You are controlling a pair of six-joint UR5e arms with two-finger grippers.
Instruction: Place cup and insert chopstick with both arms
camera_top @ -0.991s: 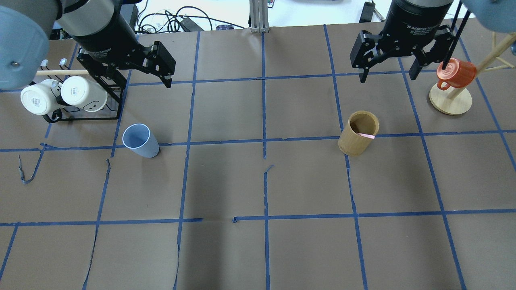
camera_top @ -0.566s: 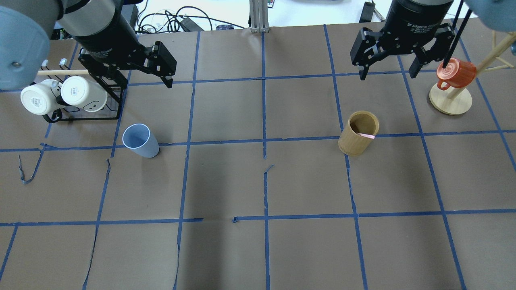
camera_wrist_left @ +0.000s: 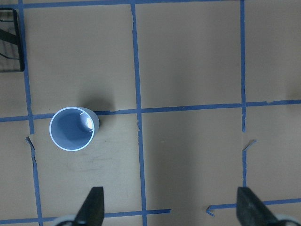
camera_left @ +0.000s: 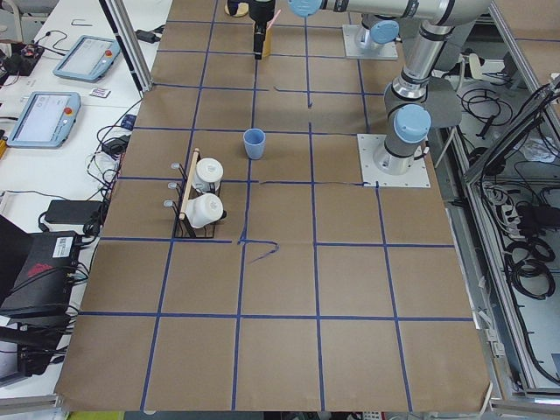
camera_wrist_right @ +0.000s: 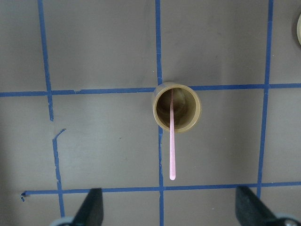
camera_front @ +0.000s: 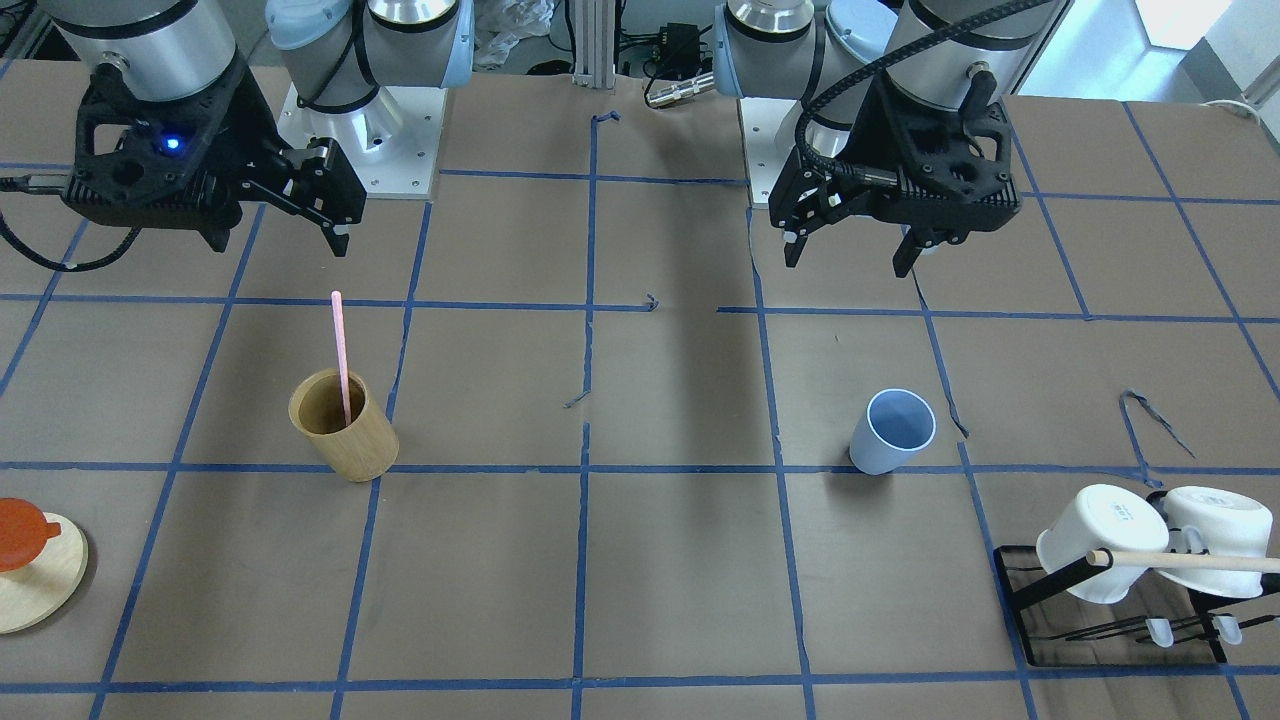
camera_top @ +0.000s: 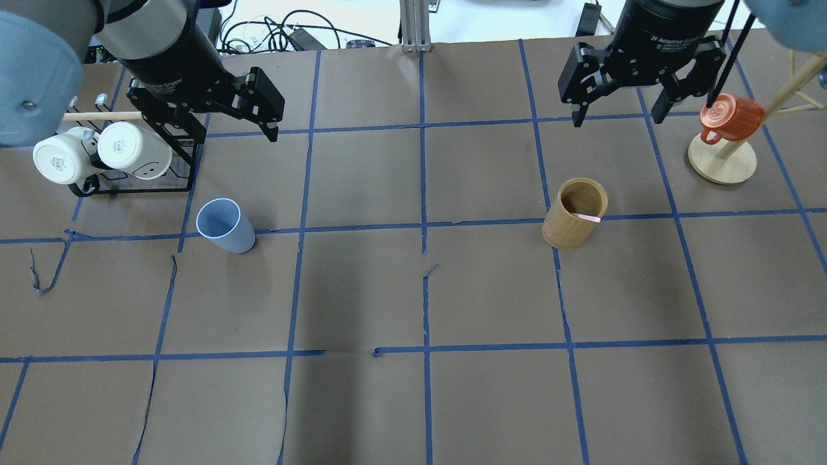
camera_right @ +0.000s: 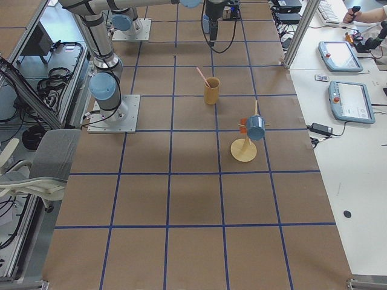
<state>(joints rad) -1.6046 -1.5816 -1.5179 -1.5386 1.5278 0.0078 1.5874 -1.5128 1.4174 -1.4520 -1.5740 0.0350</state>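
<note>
The light-blue cup (camera_top: 225, 226) stands upright on the table's left half; it also shows in the front view (camera_front: 893, 432) and the left wrist view (camera_wrist_left: 73, 128). The pale-pink chopstick (camera_front: 340, 350) leans in the tan wooden cup (camera_top: 575, 223) on the right half, and shows in the right wrist view (camera_wrist_right: 172, 146). My left gripper (camera_top: 232, 132) is open and empty, high above the table beyond the blue cup. My right gripper (camera_top: 615, 118) is open and empty, high above the table beyond the wooden cup.
A black rack (camera_top: 129, 184) with two white mugs and a wooden rod stands at the far left. A wooden mug tree (camera_top: 722, 161) with an orange mug (camera_top: 730, 116) stands at the far right. Blue tape lines cross the brown table.
Both grippers have shifted slightly, the right one a little up and left in the overhead view. Both stay open. The cup and the chopstick have not moved.
</note>
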